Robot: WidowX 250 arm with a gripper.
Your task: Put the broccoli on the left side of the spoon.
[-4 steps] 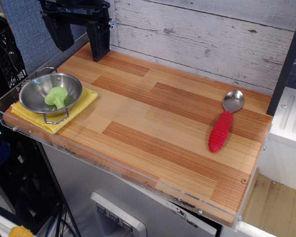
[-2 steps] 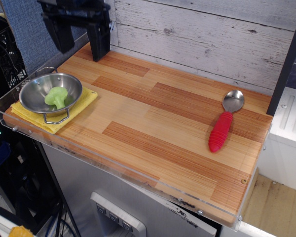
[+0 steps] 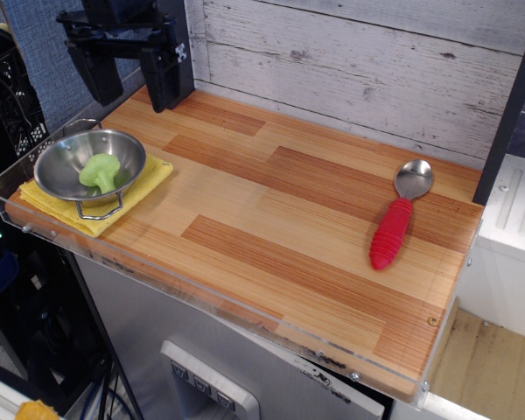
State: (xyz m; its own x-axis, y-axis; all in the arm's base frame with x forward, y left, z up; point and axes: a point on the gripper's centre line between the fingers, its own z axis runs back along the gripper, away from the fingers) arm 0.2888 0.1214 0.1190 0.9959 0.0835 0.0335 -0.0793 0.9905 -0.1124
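The broccoli [image 3: 100,171] is lying inside the steel bowl [image 3: 70,153] at the bench's [image 3: 271,227] left end, well apart from the spoon [image 3: 400,218]. The gripper [image 3: 131,74] is hanging above with jaws spread, holding nothing.

High front view over table [image 3: 271,219]

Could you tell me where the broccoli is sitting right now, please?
The broccoli lies inside the steel bowl on the yellow cloth, at the table's near-left corner in this view, far from the spoon on the right.
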